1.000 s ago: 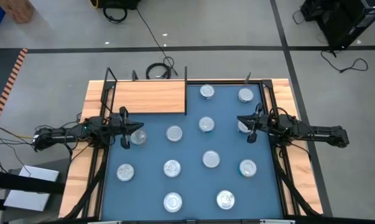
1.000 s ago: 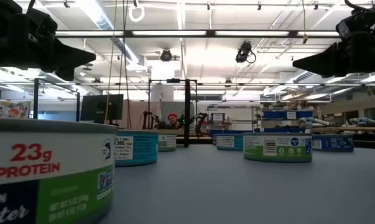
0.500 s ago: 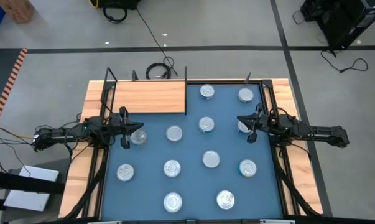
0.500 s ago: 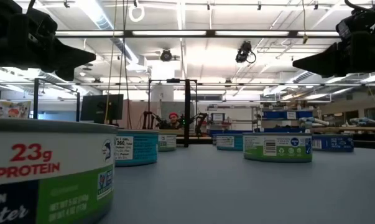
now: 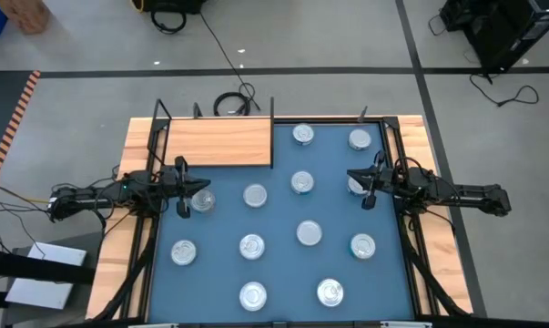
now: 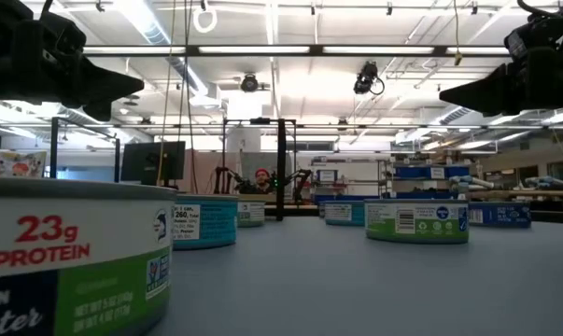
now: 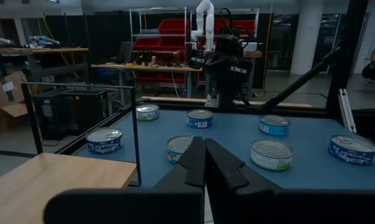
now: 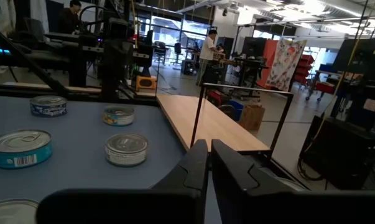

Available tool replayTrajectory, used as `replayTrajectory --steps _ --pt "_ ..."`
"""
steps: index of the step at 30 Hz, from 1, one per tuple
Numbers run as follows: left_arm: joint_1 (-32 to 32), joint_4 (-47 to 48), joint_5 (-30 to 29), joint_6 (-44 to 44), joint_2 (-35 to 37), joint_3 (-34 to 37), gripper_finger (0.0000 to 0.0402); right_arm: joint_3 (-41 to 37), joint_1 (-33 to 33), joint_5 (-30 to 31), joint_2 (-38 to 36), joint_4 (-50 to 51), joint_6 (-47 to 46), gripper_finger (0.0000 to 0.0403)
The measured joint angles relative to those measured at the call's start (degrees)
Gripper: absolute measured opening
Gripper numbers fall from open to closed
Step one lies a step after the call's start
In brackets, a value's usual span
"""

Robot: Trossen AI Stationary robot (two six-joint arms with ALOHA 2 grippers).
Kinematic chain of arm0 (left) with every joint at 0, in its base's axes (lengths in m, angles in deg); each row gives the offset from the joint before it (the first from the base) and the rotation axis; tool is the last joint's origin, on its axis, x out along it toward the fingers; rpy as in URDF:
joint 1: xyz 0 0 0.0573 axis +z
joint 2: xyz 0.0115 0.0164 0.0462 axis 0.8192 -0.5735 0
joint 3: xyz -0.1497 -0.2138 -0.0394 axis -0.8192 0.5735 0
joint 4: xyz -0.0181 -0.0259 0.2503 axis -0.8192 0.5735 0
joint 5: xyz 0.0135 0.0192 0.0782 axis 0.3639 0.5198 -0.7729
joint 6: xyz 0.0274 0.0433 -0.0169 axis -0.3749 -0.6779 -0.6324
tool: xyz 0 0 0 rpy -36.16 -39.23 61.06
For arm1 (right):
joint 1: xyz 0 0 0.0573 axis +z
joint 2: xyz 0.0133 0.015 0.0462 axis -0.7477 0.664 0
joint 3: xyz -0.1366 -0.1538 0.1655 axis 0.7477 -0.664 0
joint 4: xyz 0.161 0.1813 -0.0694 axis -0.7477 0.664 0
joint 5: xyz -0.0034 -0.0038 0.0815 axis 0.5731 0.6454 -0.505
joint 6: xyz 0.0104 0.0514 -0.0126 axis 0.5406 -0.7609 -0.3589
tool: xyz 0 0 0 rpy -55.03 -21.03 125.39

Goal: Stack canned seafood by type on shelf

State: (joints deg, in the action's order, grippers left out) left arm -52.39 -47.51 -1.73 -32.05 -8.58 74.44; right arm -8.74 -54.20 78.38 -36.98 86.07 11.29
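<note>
Jaws: the left pair is closed, the right pair slightly open, with nothing between them; the left gripper [image 5: 182, 189] hangs at the mat's left edge, the right gripper [image 5: 369, 185] at its right edge.
Nearest tins: one tin [image 5: 201, 200] lies just beside the left gripper, another [image 5: 355, 184] just beside the right gripper.
Other tins [image 5: 309, 233]: spread flat and well apart over the blue mat [image 5: 274, 219], lids up; round, so no long axis.
Shelf [image 5: 219, 143]: bare wooden board at the mat's far left corner, long side running left to right, black uprights [image 5: 272, 132] at its corners.
Room: open lanes of mat between the tins; the shelf's near edge is open, just beyond the left gripper.
</note>
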Motion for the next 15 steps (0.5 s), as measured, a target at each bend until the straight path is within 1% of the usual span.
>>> replayTrajectory --steps 15 --pt "0.02 -1.42 0.0 0.12 0.0 0.0 0.0006 0.02 -0.02 0.0 0.01 -0.05 0.1 0.0032"
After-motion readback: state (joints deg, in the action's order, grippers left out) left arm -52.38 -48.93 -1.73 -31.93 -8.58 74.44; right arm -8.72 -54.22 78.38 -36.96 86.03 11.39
